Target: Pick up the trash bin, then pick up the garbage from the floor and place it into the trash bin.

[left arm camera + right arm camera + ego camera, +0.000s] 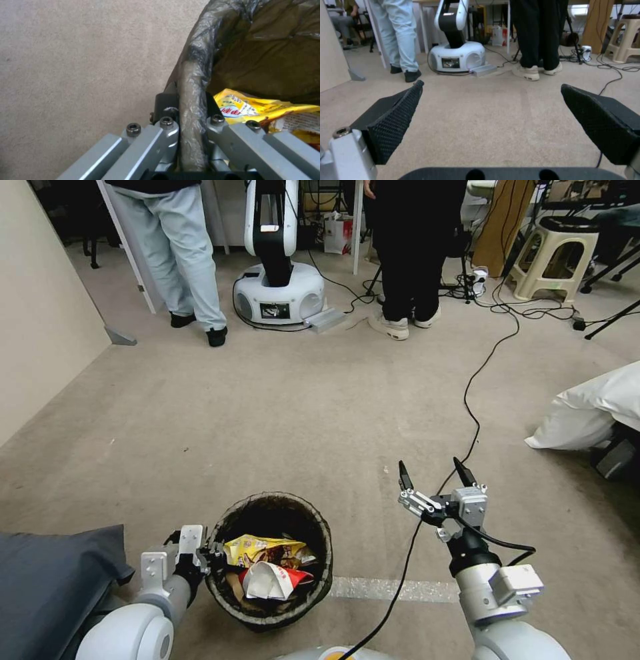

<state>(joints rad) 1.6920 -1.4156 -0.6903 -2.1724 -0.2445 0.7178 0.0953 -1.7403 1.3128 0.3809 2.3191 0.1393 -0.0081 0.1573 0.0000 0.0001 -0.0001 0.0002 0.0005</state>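
Beige carpet runs from wall to wall, cables trailing across it toward a parked white robot base at the far side. Down by the robot's front, the trash bin (270, 560) stands on the floor at the left claw (212, 557), whose jaws pinch the bag-wrapped rim (191, 100) — one finger outside, one inside. Inside the bin lie a yellow snack wrapper (263, 549) and a crumpled red-and-white carton (273, 580). So the bin seems down on the floor, and some garbage is already in.

The right claw (435, 473) hovers empty over bare carpet, fingers spread wide, well apart from the bin.

No litter is plain to me on the carpet ahead, so I'd judge the next move calls for opening the left claw to let go of the bin.

Writing: the wrapper carries red characters on a white patch (231, 111), too small to read for certain. No brand is legible elsewhere.
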